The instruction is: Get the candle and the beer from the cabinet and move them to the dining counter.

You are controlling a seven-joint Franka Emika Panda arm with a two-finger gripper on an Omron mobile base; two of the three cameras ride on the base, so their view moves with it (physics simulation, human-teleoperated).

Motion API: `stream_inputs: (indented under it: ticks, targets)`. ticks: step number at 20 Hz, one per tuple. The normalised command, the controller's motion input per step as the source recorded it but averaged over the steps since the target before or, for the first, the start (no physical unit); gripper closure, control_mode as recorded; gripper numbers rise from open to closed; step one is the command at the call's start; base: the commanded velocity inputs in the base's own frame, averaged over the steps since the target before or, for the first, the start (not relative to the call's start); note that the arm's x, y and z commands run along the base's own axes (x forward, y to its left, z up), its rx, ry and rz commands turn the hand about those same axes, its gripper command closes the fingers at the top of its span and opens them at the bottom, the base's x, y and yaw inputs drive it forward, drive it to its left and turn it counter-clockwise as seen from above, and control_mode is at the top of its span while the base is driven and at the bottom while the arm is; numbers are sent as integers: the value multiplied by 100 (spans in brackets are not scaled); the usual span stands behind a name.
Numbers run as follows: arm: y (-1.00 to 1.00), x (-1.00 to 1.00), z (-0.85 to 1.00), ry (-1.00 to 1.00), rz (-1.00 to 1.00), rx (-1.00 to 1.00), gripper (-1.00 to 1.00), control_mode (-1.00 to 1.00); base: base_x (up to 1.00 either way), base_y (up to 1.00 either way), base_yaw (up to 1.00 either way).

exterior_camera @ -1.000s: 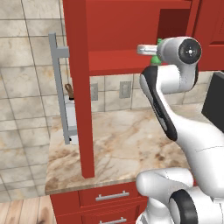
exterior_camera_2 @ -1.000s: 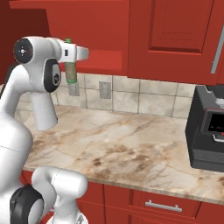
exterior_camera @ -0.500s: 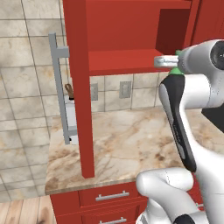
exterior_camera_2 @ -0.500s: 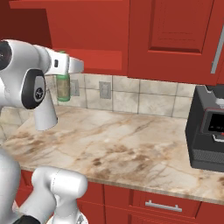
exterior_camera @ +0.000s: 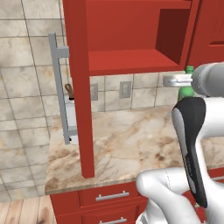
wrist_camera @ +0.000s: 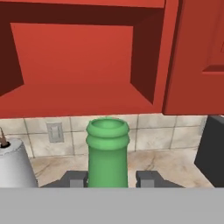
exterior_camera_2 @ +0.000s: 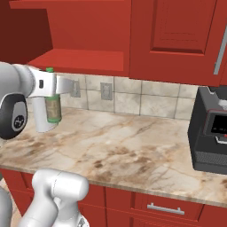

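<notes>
My gripper [wrist_camera: 111, 179] is shut on the neck of the beer [wrist_camera: 108, 151], a dark green glass bottle. The bottle hangs upright just in front of and below the open red cabinet [exterior_camera: 127, 61], above the wall counter. In the right base view the beer [exterior_camera_2: 54, 108] shows under my gripper [exterior_camera_2: 53, 85]. In the left base view its green top [exterior_camera: 188, 70] peeks out behind my gripper [exterior_camera: 181, 81]. The cabinet shelf [wrist_camera: 74, 98] in front of me is bare. The candle and the dining counter are out of view.
The cabinet's open door [exterior_camera: 78, 87] with its silver bar handle [exterior_camera: 59, 87] juts out on the left. A white holder [exterior_camera: 70, 111] stands by the tiled wall on the narrow marbled counter [exterior_camera: 131, 140]. A black coffee machine [exterior_camera_2: 212, 133] sits at the right.
My arm has drawn back out of the cabinet with the bottle and dropped lower, from shelf height to below the shelf, closer to my base.
</notes>
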Motion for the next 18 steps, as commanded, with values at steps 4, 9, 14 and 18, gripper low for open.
stream_inputs:
  ticks: [4, 9, 14, 18]
  targets:
    - [1, -40, -14, 0, 13, 0, 100, -100, 0, 0, 0]
    - [4, -14, -4, 0, 9, 0, 100, -100, 0, 0, 0]
    - [0, 0, 0, 0, 0, 0, 100, -100, 0, 0, 0]
    - [0, 0, 0, 0, 0, 0, 100, -100, 0, 0, 0]
